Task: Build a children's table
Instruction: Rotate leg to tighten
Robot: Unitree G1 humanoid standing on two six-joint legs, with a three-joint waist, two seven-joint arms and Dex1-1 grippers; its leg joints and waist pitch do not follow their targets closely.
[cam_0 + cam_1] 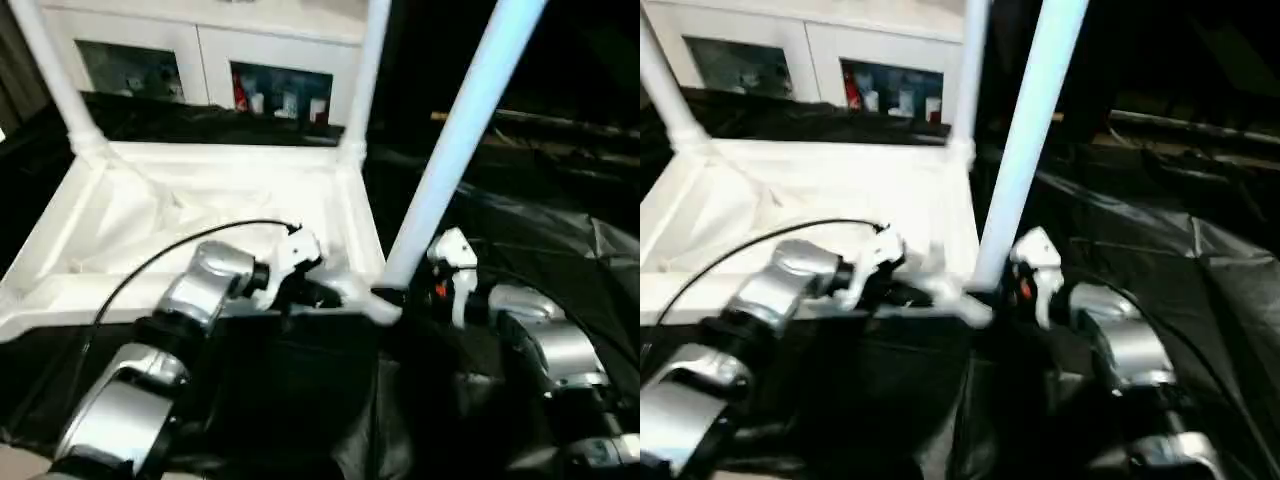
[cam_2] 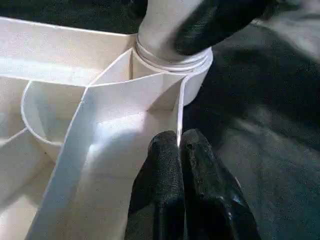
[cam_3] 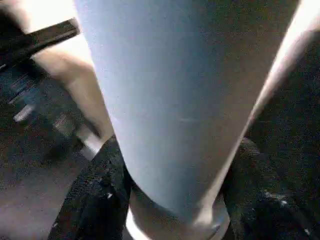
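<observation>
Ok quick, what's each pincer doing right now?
Left pincer: closed on the tabletop's rim wall.
Right pincer: around the near-corner leg, fingers either side.

White cabinet (image 1: 200, 50) w/ glass doors at back; black cloth (image 1: 560, 250) over floor.

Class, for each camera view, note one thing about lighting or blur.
Head views: the tabletop is overexposed and soft. Left wrist view: the rib is sharp, the black cloth murky. Right wrist view: the near leg looks bluish, its background blurred.
</observation>
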